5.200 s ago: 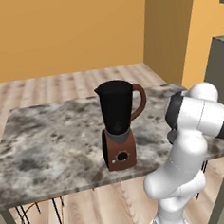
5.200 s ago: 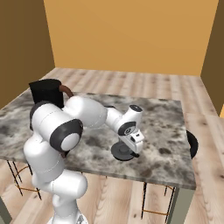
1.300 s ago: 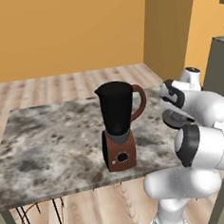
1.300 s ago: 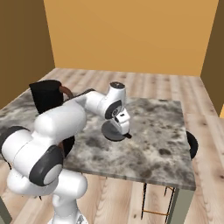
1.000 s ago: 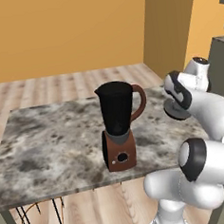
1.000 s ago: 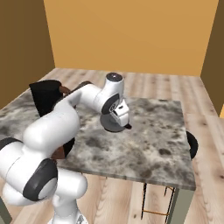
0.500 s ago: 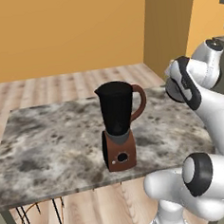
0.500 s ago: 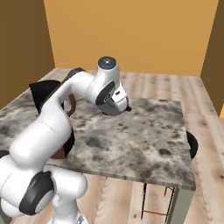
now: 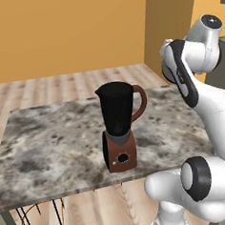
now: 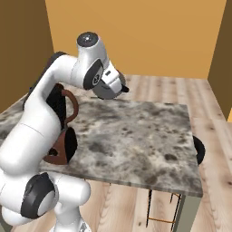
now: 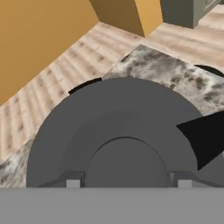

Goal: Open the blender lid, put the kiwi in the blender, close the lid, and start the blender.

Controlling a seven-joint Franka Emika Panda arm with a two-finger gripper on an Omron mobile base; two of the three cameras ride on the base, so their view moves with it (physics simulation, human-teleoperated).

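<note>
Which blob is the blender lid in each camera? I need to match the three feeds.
Left base view: the blender lid is at the upper right, a dark edge-on disc beside the arm's wrist, high above the table.
Right base view: grey disc upper left of centre, over the table's far edge.
Hand view: large grey disc across the centre.
Shared landmark: the marble table.

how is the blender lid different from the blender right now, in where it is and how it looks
The blender lid is held up in the pincer, above the marble table; the blender stands upright on that table. The lid is a flat dark-grey disc; the blender is tall, with a black jar and a reddish-brown base and handle. The jar's top is open.
</note>
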